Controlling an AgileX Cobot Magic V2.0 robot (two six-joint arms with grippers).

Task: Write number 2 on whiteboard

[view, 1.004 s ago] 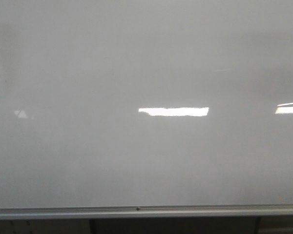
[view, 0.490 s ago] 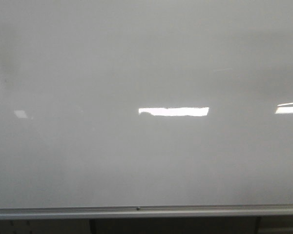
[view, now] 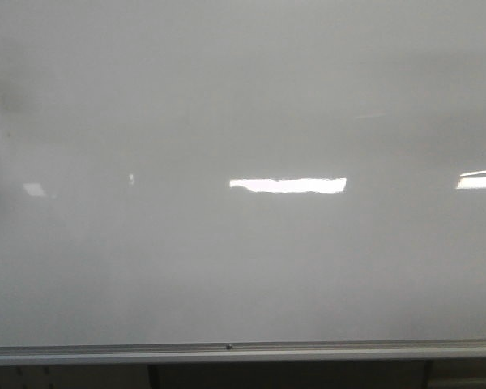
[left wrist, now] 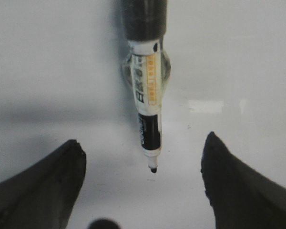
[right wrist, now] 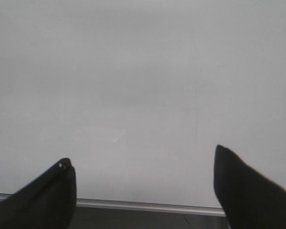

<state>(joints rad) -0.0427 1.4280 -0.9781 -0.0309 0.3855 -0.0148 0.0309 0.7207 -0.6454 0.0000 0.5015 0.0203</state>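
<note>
Whiteboard [view: 243, 97] fills my front view, glossy grey-white, with a silver rail [view: 243, 352] along its lower edge and bright light reflections [view: 287, 185] across the middle. No drawn digit shows anywhere on it.

On my left wrist view, my left gripper [left wrist: 142, 164] is spread wide, both dark fingers [left wrist: 43, 186] well apart and gripping nothing. Between them, farther out, a marker [left wrist: 146, 90] points its small black tip away from me; whether it touches the board I can't tell, and its upper end is hidden.

My right gripper [right wrist: 143, 176] is wide open too, empty, facing the bare board with the rail just beneath the fingertips [right wrist: 238, 186].
</note>
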